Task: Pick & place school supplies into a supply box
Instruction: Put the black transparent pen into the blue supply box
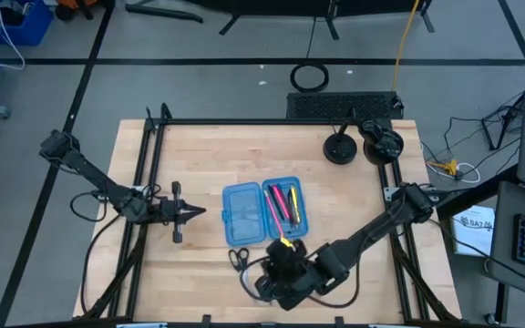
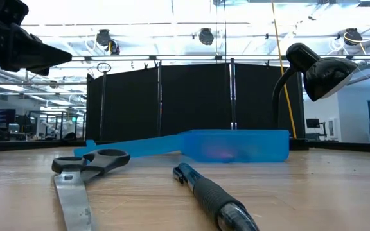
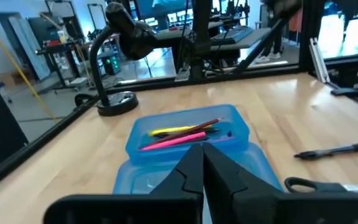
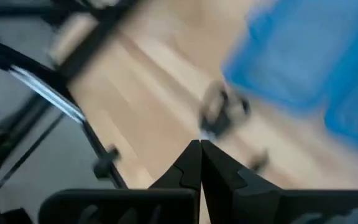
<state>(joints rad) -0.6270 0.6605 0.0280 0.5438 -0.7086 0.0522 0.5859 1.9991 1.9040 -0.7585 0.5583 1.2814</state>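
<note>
Your blue pencil case (image 1: 264, 212) lies open at the centre of the high view, its two halves side by side. The right half already holds a pink-red pencil (image 1: 272, 208), a yellow one (image 3: 169, 131) and at least one dark one beside them; the left half looks bare. So part of the job is done, by my reading perhaps half or a little more.

Still on the table are the black-handled scissors (image 1: 238, 258), just below the lower left corner of the case in the high view, and a dark pen (image 2: 216, 197) that shows in the lower centre of the low view, close to the scissors and apart from the case.

Your right gripper (image 1: 281, 270) sits at the bottom centre of the high view, just below the case and just right of the scissors. Its fingers (image 4: 191, 167) are pressed together with nothing between them. Something small and yellow shows just above it at the case's lower edge; you cannot tell what it is.

Your left gripper (image 1: 194, 212) waits left of the case, fingertips also pressed together and empty.

You still have the scissors and the pen to place.
</note>
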